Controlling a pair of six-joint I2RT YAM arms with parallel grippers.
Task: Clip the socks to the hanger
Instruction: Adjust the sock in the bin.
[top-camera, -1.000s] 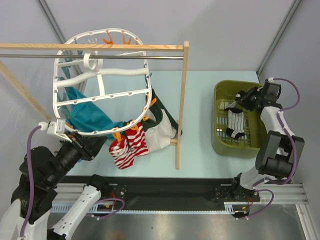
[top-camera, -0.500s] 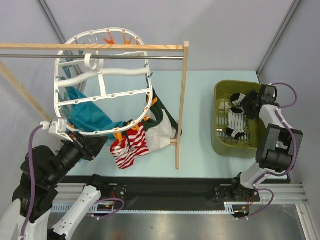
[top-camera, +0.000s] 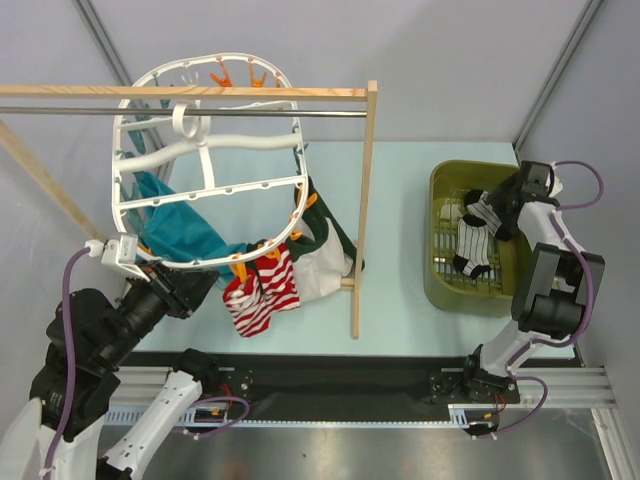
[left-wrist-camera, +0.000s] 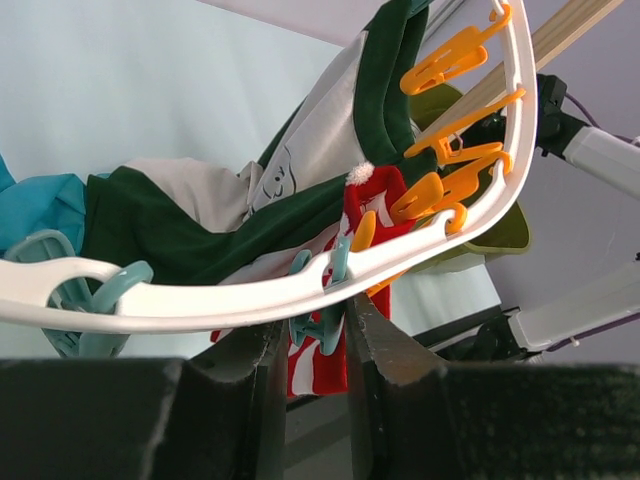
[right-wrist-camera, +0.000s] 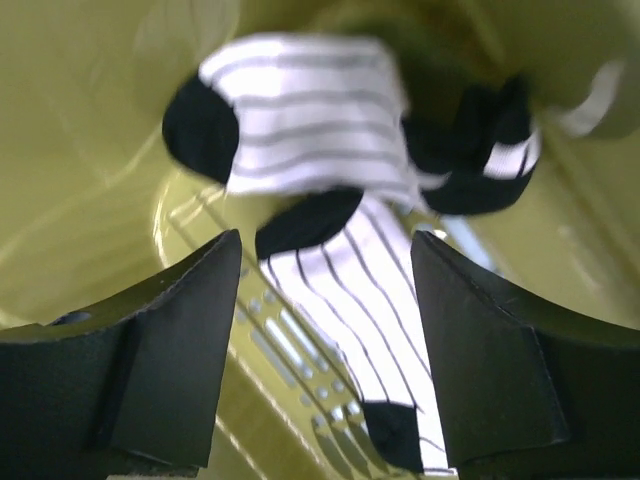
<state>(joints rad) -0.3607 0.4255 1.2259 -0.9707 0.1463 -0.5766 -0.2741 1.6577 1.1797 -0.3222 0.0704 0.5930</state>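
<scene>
Right wrist — jaws apart, socks (right-wrist-camera: 310, 125) between basket (right-wrist-camera: 80, 100) walls

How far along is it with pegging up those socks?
Done: red-and-white socks hang from clips on the hanger at its near rim. In hand: the left fingers are closed on that rim, and the right fingers, open, hover over the black-striped socks in the green basket. Left: those socks are not yet picked up or clipped.

Hanger (left-wrist-camera: 230, 297): smooth, glossy white plastic; clips (left-wrist-camera: 425, 195) likewise plastic. Socks (right-wrist-camera: 310, 120): soft knitted cloth, matt. Rack (top-camera: 363, 200): bare matt wood with a metal rod (top-camera: 330, 113). Basket (top-camera: 438, 292): shiny olive plastic.
</scene>
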